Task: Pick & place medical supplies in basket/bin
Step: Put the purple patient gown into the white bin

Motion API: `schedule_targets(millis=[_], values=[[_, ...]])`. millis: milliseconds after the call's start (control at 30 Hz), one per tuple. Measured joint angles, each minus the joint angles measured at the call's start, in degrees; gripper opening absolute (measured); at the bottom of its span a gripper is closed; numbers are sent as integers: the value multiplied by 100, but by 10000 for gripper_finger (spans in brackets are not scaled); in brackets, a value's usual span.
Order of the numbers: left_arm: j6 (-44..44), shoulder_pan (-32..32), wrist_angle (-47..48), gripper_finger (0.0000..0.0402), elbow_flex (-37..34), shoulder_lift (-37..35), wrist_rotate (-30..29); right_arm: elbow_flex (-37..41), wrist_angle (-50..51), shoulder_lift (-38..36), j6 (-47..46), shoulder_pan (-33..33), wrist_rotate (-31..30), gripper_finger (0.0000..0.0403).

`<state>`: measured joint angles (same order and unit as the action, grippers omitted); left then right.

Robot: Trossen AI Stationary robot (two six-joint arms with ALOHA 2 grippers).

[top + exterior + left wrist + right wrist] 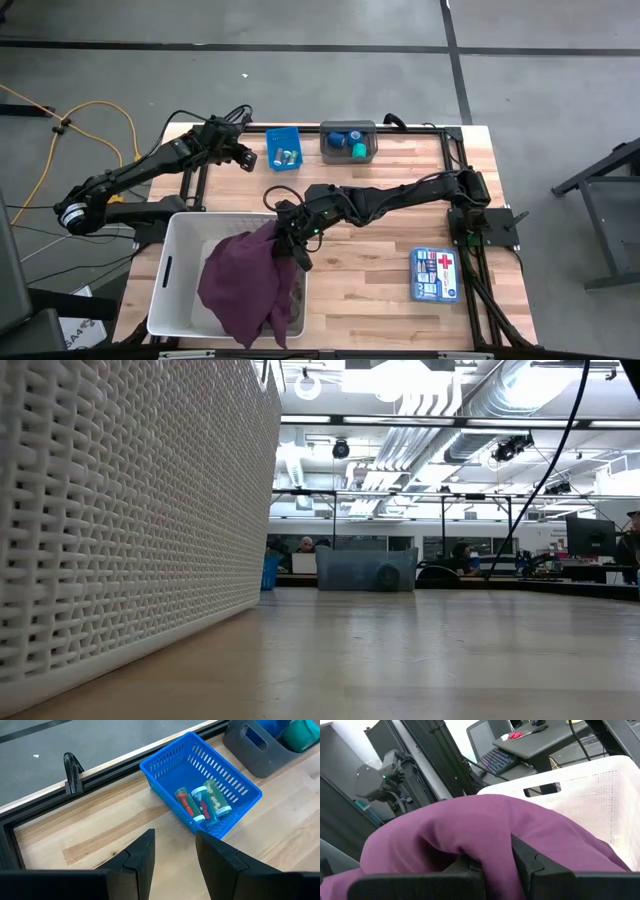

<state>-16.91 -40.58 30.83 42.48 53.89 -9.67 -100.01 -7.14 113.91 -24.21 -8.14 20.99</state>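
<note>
Near left: white basket (170, 275), maroon cloth (245, 280) hanging inside. Right gripper (290, 238) pinches the cloth's top. Far left: left gripper (245, 158), fingers spread, empty, beside blue bin (283, 148) holding vials (202, 804).

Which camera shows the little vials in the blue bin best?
The left wrist view: the vials lie close and clear inside the blue bin, red and green contents visible. The high view shows them as tiny specks. The low and right wrist views don't show them.
</note>
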Motion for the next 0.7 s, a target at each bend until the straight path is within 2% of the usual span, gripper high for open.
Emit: schedule_targets(millis=[233,500,700], values=[[0,-1,-5,136,0,-1,2,0,0,0,58,0,-125,39],[0,0,-4,136,0,-2,2,0,-21,0,640,0,-454,39],[0,0,-4,136,0,0,2,-7,-44,96,791,0,-460,39]])
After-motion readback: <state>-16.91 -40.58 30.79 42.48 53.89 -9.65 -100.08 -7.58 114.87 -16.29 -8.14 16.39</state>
